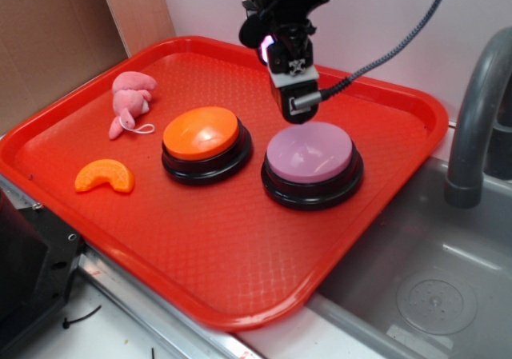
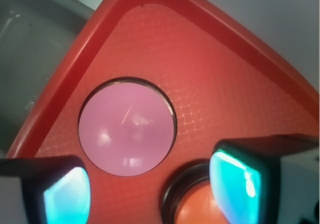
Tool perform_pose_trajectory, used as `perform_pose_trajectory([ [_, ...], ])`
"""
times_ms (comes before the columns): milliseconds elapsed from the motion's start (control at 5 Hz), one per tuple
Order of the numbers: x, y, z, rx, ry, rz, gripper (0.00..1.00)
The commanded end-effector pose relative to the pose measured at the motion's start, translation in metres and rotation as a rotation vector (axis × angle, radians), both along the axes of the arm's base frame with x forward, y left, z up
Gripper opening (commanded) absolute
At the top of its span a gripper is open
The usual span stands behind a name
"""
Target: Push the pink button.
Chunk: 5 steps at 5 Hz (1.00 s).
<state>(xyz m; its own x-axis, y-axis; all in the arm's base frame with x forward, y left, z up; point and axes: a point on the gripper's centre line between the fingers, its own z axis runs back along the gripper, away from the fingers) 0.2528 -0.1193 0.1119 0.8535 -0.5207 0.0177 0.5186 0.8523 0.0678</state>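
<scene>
The pink button (image 1: 310, 153), a pale pink-lilac dome on a black round base, sits on the red tray (image 1: 240, 271) right of centre. In the wrist view the pink button (image 2: 127, 132) fills the middle from above. My gripper (image 1: 294, 109) hangs just above and behind the button's far rim, not touching it. Seen from the wrist, the gripper (image 2: 150, 194) is open, its cyan-lit pads (image 2: 234, 186) wide apart with tray and part of the orange button between them.
An orange-topped button (image 1: 206, 141) stands just left of the pink one; the orange button (image 2: 200, 209) shows by the right finger. A pink plush toy (image 1: 130, 99) and an orange slice (image 1: 105, 176) lie at the tray's left. A sink (image 1: 432, 287) and faucet (image 1: 478, 111) are right.
</scene>
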Motion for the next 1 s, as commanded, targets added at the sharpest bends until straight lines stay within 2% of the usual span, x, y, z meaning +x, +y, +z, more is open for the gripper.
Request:
perform_pose_trajectory([
  [0, -0.001, -0.004, 0.029, -0.019, -0.062, 0.005, 1.0],
  [400, -0.003, -0.002, 0.038, 0.0, -0.071, 0.018, 1.0],
  [800, -0.008, 0.002, 0.057, 0.004, -0.123, 0.014, 1.0],
])
